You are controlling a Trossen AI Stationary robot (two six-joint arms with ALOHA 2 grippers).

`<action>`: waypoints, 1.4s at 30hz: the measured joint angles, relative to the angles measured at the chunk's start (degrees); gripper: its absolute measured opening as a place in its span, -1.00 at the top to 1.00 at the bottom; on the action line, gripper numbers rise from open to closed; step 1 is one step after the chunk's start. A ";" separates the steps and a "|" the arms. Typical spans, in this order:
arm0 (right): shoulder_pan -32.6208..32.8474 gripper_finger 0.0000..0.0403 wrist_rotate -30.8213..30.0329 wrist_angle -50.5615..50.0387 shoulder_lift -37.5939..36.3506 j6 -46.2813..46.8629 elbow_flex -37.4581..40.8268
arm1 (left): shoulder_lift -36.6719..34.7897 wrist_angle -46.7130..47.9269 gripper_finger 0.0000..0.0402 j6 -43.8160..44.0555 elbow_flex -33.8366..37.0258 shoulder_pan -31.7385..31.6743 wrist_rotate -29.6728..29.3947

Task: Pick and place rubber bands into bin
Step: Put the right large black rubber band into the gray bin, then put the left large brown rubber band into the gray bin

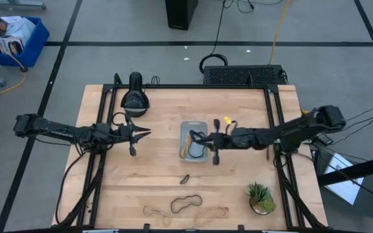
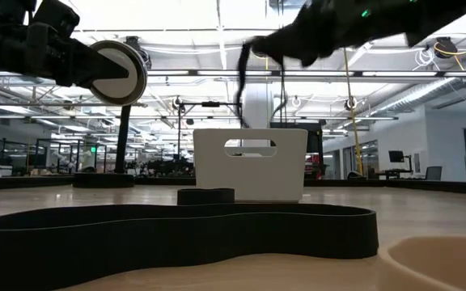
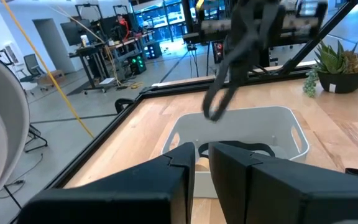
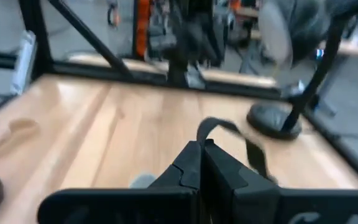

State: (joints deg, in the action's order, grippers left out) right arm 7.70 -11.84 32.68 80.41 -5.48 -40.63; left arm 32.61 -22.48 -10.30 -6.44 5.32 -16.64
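Observation:
The pale bin (image 1: 184, 124) stands at the table's middle and also shows in the low view (image 2: 249, 174). A tan band (image 1: 185, 144) and a black band (image 1: 197, 153) lie in it. My right gripper (image 1: 204, 137) is over the bin, shut on a black rubber band (image 3: 225, 87). My left gripper (image 1: 147, 132) hovers left of the bin, slightly open and empty. A small black band (image 1: 184, 178), a black loop (image 1: 186, 204) and two tan loops (image 1: 155, 212) (image 1: 212, 215) lie flat near the table's front edge. My right gripper pinches one stretch of the black band (image 4: 211, 132) between its two fingertips, coming roughly level from the table's right. The rest of the band (image 2: 242, 81) hangs slack below the fingers as a long loop. Its lower end (image 3: 214, 114) hangs above the bin's inside.
A potted plant (image 1: 261, 197) stands at the front right. A black round-footed stand (image 1: 135, 98) is at the back left. A black frame borders the table's edges (image 1: 267, 123). Bare wood lies between the bin and the front bands.

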 joint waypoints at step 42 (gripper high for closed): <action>-4.15 0.47 4.54 -3.90 -2.90 3.32 2.11 | 0.00 1.87 0.72 -0.07 -0.02 0.01 0.02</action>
State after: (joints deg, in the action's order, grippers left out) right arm 3.55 -7.29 28.78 77.51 -2.16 -38.52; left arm 32.61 -20.60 -10.37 -6.46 5.33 -16.63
